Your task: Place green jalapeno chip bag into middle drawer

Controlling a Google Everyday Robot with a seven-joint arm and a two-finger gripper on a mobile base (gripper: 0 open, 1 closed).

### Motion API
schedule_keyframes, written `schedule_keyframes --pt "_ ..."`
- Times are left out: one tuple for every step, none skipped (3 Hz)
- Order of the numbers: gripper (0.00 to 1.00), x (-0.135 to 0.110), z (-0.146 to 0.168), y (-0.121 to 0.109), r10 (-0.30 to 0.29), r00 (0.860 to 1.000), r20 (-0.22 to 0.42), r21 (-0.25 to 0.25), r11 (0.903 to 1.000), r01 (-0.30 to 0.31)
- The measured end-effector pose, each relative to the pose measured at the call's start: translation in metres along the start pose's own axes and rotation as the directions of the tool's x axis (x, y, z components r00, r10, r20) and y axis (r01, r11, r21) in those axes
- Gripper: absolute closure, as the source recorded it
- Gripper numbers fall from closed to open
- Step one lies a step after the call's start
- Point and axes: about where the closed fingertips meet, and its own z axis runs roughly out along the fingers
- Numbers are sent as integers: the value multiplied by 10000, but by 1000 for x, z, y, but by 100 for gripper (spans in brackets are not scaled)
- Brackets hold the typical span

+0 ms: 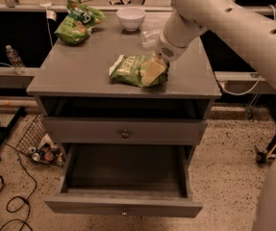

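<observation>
The green jalapeno chip bag (130, 70) lies flat near the front middle of the grey cabinet top (75, 76); it is dull green with pale lettering. My gripper (153, 71) comes down from the upper right on a white arm and rests over the bag's right end, hiding part of it. The middle drawer (123, 207) is pulled out at the bottom of the cabinet, with its dark inside (125, 170) showing and nothing in it. It sits directly below and in front of the bag.
A brighter green bag (77, 22), a white bowl (131, 17) and a clear plastic item (149, 35) sit at the back of the top. The upper drawer front (124, 134) is shut. A wire basket (41, 146), a bottle (15, 59) and cables lie at the left.
</observation>
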Motion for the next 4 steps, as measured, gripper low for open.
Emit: schedule_keyframes --pt "56 17 -4 -2 396 9991 -166 94 9992 -394" --pt "80 34 -33 -5 745 9972 100 503 9959 -750" --pt "100 49 -78 8 783 9966 274 725 9942 -801" --pt "100 58 -113 33 582 9983 -10 413 9975 -581"
